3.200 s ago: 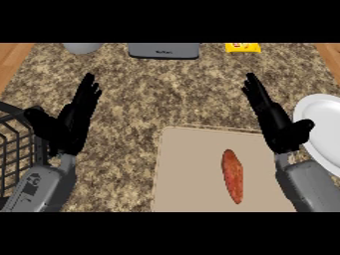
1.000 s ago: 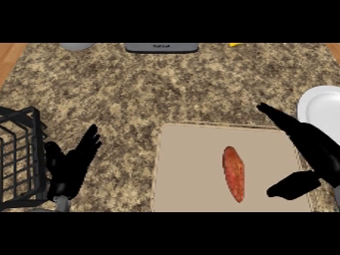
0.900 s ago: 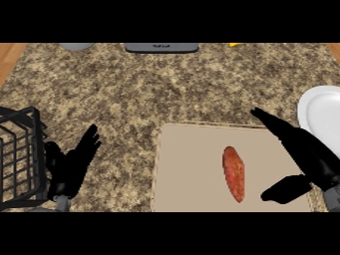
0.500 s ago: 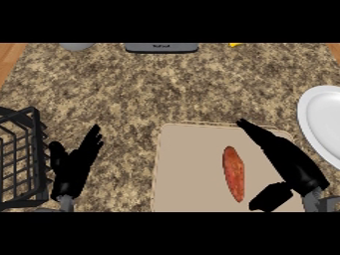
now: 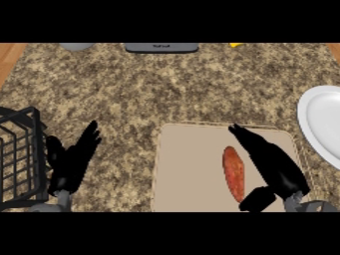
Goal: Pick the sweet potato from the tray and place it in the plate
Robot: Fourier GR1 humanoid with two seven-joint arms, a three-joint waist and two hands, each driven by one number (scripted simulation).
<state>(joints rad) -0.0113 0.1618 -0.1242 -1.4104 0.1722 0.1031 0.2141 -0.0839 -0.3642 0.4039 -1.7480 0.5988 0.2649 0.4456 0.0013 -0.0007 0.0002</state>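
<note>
Bare counter [image 5: 202, 89] separates tray [image 5: 183, 169] from plate [image 5: 334, 129]; wire basket [image 5: 7, 154] sits far left.

Granite counter [image 5: 180, 84], tray [image 5: 191, 169], plate [image 5: 334, 127], basket [image 5: 7, 154]

The plate [image 5: 334, 127] is cut off by the right edge. The black wire basket [image 5: 7, 154] is cut by the left edge. Three small things at the tabletop's far edge show only partly.

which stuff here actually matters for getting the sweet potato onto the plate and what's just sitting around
Part of the job:
sweet potato, lying on the tray
tray
plate, at the right edge
right hand, open beside the sweet potato

Just lying about:
black wire basket at the left
left hand, resting open
grey items and a yellow item at the counter's far edge
</note>
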